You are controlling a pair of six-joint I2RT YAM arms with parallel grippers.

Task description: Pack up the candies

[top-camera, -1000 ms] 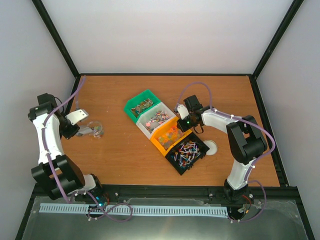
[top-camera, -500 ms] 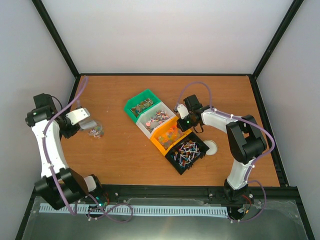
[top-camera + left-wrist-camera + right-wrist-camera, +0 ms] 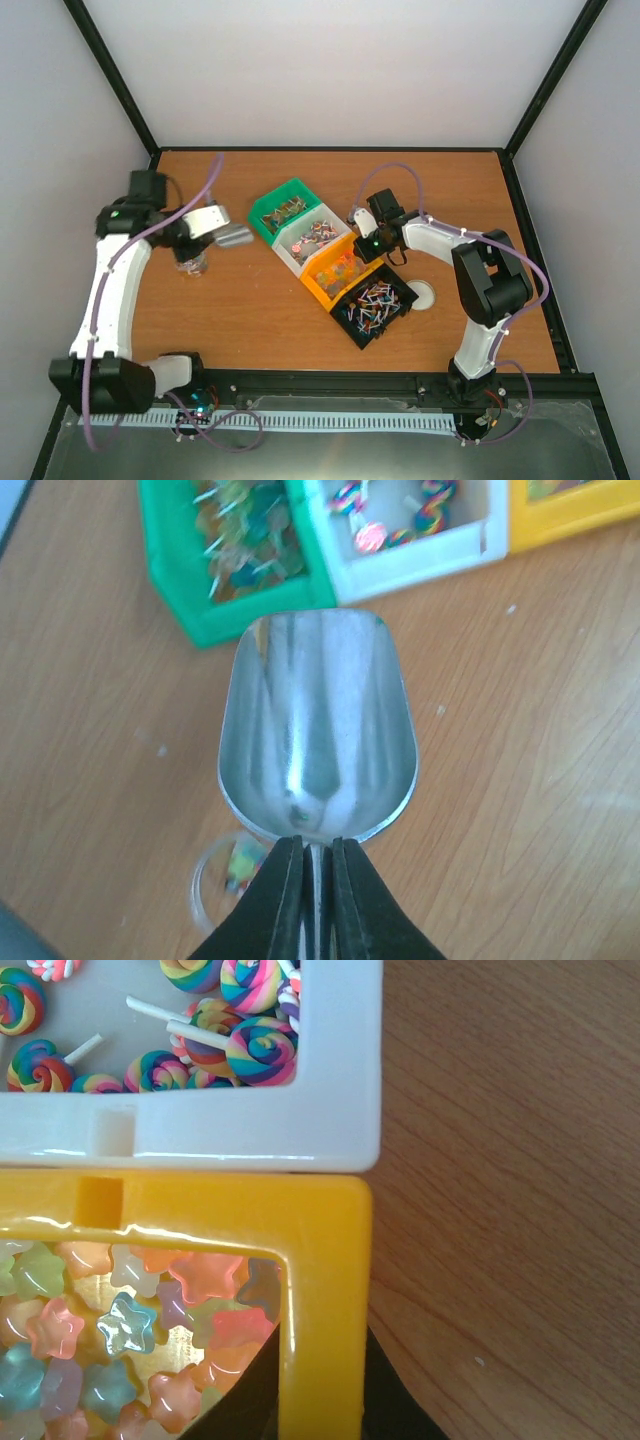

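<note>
L tool (image 3: 310,858) w/ scoop (image 3: 318,730) (wood table (image 3: 520,780))

**Cropped bins, a buried handle, 1 blurred cup**

In the left wrist view the handle of the scoop (image 3: 318,725) vanishes between the 2 dark jaws of the left gripper (image 3: 315,845), which are cut off by the bottom edge. Behind them the clear cup (image 3: 205,880) is only a blurred arc, and its contents are unreadable. The green bin (image 3: 165,550), white bin (image 3: 420,565) and yellow bin (image 3: 570,510) all run off the top edge.

The right gripper (image 3: 318,1380) shows as 2 dark slivers astride the yellow bin's wall, cropped at the bottom.

From above, near the left edge of the desk (image 3: 250,300), the arm covers part of the cup. The black bin (image 3: 350,330) hides part of a white disc (image 3: 425,293). The candies (image 3: 315,237) are specks too small to tell apart.
</note>
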